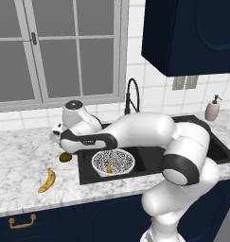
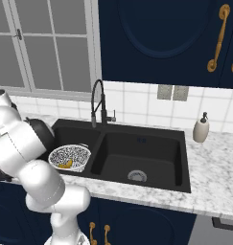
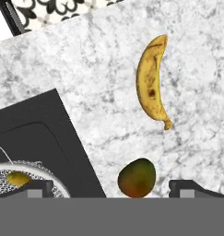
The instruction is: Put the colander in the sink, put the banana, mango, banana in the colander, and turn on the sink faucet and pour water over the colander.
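On the marble counter (image 1: 22, 156) left of the sink (image 2: 156, 139) lie the two fruits not yet in the colander (image 1: 113, 162): a spotted yellow banana (image 1: 47, 181) near the counter's front edge, and the mango (image 1: 65, 157), green-brown with an orange-red patch, just beside the sink's left rim. Seen from the hand camera, the mango (image 3: 137, 177) sits low between the two dark fingertips, and the banana (image 3: 151, 80) lies farther off on the stone, well apart from it. The gripper (image 3: 111, 188) hangs over the mango with its jaws spread wide and nothing between them; whether the tips touch the fruit cannot be told. The white speckled colander rests in the left basin of the black sink, with one banana (image 2: 65, 164) inside it. Behind the basins rises the black gooseneck faucet (image 2: 98, 103); no water shows at its spout. A white soap dispenser (image 2: 201, 128) stands at the sink's back right corner
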Tool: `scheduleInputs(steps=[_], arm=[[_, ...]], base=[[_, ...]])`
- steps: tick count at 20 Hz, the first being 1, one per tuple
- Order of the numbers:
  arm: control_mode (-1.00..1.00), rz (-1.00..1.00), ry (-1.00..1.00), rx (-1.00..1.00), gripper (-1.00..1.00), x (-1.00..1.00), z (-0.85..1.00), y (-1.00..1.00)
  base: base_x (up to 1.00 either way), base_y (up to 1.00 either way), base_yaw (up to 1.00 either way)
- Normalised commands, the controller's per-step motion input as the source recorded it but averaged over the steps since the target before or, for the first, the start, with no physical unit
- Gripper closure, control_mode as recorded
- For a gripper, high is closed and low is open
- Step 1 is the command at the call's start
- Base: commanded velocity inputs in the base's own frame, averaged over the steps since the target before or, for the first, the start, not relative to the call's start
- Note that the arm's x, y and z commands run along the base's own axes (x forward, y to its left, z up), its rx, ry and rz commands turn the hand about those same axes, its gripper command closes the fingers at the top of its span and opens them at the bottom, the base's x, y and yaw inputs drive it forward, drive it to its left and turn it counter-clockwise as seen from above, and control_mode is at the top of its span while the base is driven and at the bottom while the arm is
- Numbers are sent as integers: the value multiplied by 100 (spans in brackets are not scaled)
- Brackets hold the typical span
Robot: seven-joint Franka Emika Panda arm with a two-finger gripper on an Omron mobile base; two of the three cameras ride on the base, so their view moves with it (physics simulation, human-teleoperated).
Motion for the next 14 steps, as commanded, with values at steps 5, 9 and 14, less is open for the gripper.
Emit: scheduleInputs(steps=[5, 9, 14], arm=[[-100, 5, 1, 0, -100, -29, -8, 25], [-100, 5, 0, 0, -100, -37, 0, 28], [-100, 3, 0, 0, -100, -42, -3, 21]], base=[[0, 0, 0], [0, 0, 0], [0, 0, 0]])
